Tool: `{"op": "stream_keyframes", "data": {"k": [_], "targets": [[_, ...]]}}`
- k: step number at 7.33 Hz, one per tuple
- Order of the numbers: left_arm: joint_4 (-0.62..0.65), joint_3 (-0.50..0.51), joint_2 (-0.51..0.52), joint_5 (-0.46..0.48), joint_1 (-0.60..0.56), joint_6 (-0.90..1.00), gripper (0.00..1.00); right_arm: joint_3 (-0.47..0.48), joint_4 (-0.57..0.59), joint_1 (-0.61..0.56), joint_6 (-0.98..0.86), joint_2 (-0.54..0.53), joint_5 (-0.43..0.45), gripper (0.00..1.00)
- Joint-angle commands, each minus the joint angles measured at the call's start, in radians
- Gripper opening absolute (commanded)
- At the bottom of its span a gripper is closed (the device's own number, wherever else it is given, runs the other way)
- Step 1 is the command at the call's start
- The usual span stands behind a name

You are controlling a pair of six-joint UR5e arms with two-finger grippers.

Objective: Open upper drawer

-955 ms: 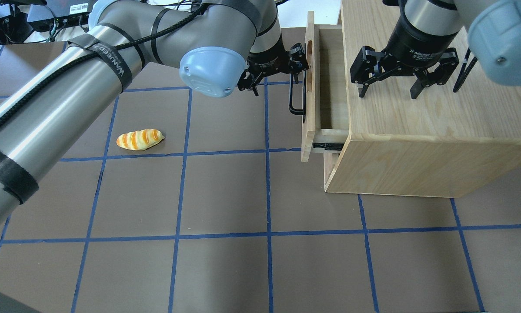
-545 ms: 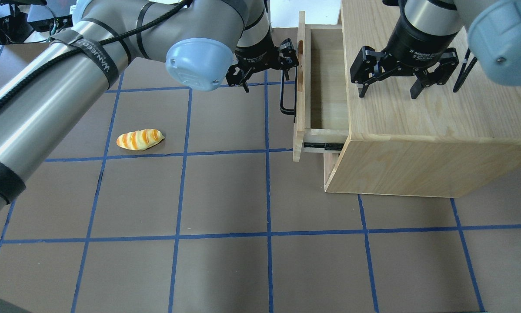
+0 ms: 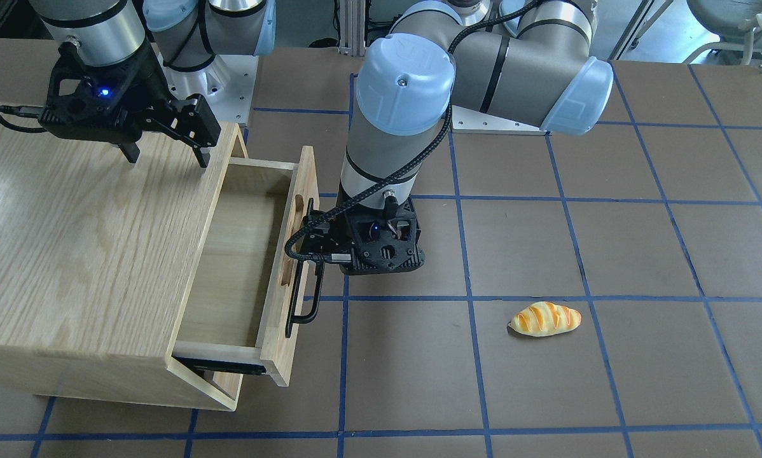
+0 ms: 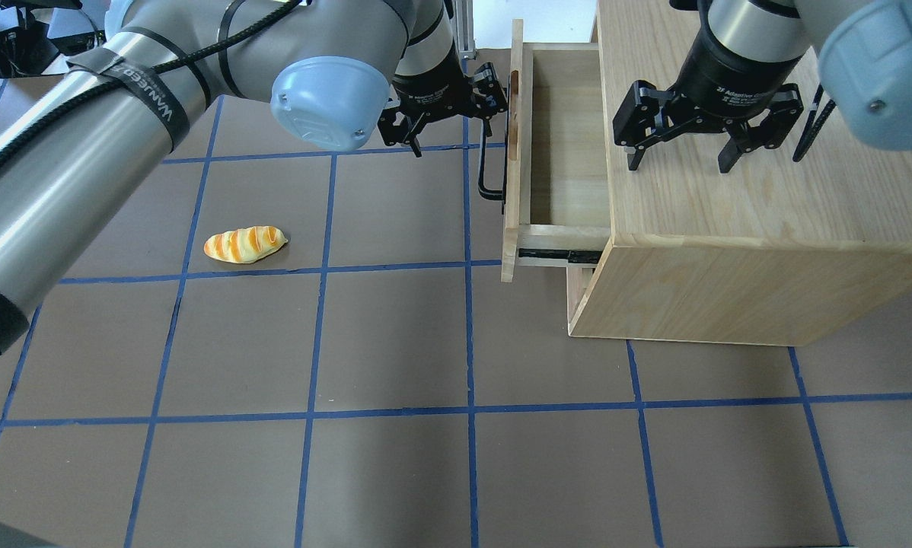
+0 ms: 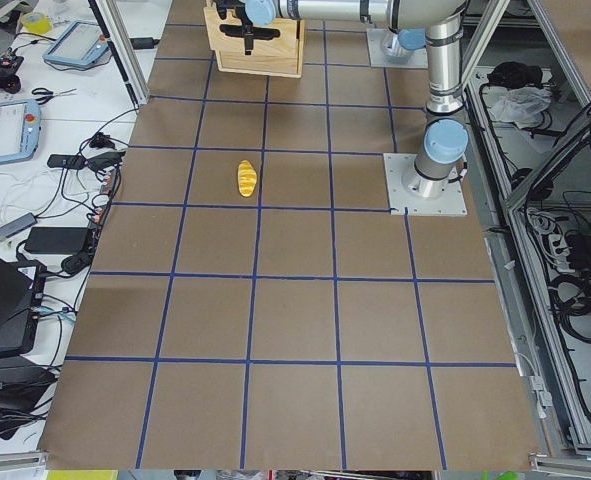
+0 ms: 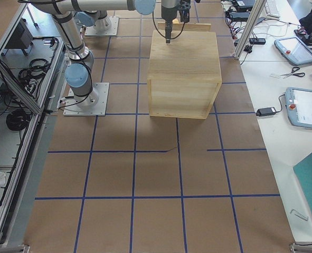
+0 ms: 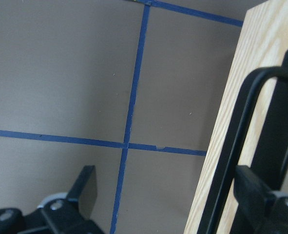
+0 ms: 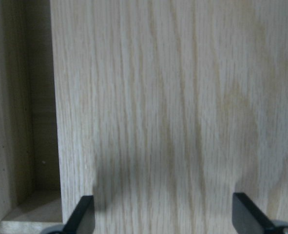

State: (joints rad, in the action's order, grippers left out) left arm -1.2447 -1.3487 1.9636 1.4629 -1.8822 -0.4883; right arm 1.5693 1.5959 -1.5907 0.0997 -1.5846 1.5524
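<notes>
Brown gridded table (image 4: 395, 342), upper drawer (image 4: 564, 167) handle (image 4: 489, 172) between wide left jaws, right jaws wide

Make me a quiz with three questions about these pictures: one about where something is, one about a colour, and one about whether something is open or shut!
1. How is the upper drawer?
A) shut tight
B) pulled partly out of the cabinet
C) lying upside down

2. What colour is the drawer's handle?
A) black
B) red
C) white

3. Where is the bread roll?
A) inside the drawer
B) on the table
C) on top of the cabinet

Answers:
1 B: its front stands away from the cabinet and its bare inside shows.
2 A: the bar looks black against the light wood.
3 B: it lies by itself on the brown table, apart from the cabinet.
</notes>
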Motion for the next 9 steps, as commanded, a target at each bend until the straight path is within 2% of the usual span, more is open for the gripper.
{"op": "stream_keyframes", "data": {"k": [1, 9], "targets": [[-0.004, 0.003, -0.002, 0.001, 0.008, 0.008, 1.0, 0.0, -0.001, 0.0, 0.0, 0.0, 0.0, 1.0], [-0.047, 0.013, -0.019, -0.015, 0.031, 0.018, 1.0, 0.0, -0.001, 0.0, 0.0, 0.0, 0.0, 1.0]]}}
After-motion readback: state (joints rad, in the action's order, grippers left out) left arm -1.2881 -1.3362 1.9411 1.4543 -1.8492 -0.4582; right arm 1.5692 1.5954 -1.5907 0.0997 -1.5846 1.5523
